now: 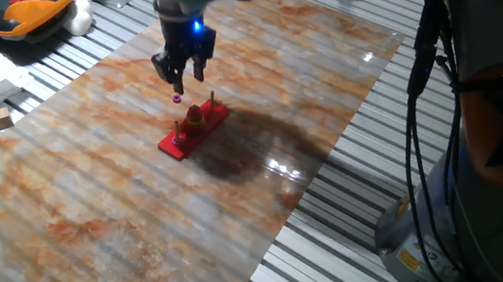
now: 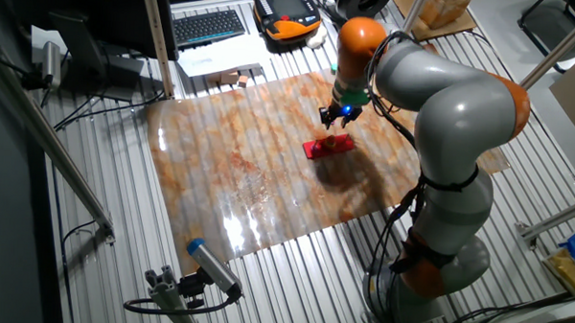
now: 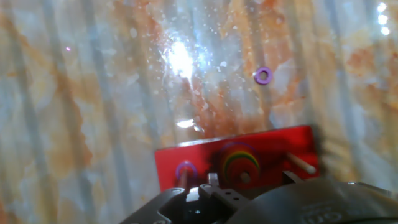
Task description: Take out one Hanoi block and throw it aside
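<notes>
In the hand view one red base (image 3: pixel 273 144) lies across the marbled table (image 3: pixel 93 112) and carries three pegs. The left peg holds one purple ring (image 3: pixel 185 169). The middle peg holds one stack of coloured rings (image 3: pixel 241 160); its small top ring looks red, the Hanoi block (image 3: pixel 239 167), still on its peg. The right peg (image 3: pixel 301 163) is bare. A second purple ring (image 3: pixel 263 76) lies loose on the table, apart from the base. From one fixed view the single gripper (image 1: pixel 181 77) hangs above that loose ring, fingers parted and holding nothing
</notes>
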Motion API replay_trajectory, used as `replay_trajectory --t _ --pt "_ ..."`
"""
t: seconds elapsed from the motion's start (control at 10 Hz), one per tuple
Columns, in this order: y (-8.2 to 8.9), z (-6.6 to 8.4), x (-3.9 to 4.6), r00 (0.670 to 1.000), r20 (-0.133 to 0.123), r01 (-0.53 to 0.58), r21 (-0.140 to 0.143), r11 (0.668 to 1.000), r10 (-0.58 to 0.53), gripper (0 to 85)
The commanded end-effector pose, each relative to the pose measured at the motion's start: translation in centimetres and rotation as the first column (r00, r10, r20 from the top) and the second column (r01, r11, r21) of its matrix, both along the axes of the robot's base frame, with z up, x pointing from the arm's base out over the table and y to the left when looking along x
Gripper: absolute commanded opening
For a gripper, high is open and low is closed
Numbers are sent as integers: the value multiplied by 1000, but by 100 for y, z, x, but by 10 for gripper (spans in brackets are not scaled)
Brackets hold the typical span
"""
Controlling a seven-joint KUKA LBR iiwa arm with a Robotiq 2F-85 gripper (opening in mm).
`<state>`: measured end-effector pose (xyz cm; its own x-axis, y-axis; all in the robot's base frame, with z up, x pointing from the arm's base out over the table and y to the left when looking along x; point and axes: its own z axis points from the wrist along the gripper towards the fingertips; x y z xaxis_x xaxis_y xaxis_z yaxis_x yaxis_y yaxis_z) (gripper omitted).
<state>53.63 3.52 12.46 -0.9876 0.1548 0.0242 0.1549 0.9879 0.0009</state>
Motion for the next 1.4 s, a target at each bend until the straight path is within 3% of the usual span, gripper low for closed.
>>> replay_trajectory --t 0.0,0.1,0.5,1.3 --pt "14 -185 -6 1000 6 -1 -3 1000 1 510" --pt "-1 -234 -2 1000 9 -14 -18 1000 14 510" --pt "-48 -317 5 1000 23 -16 -6 1000 17 510" --pt "-42 -464 -64 998 62 -10 -13 1000 11 510"
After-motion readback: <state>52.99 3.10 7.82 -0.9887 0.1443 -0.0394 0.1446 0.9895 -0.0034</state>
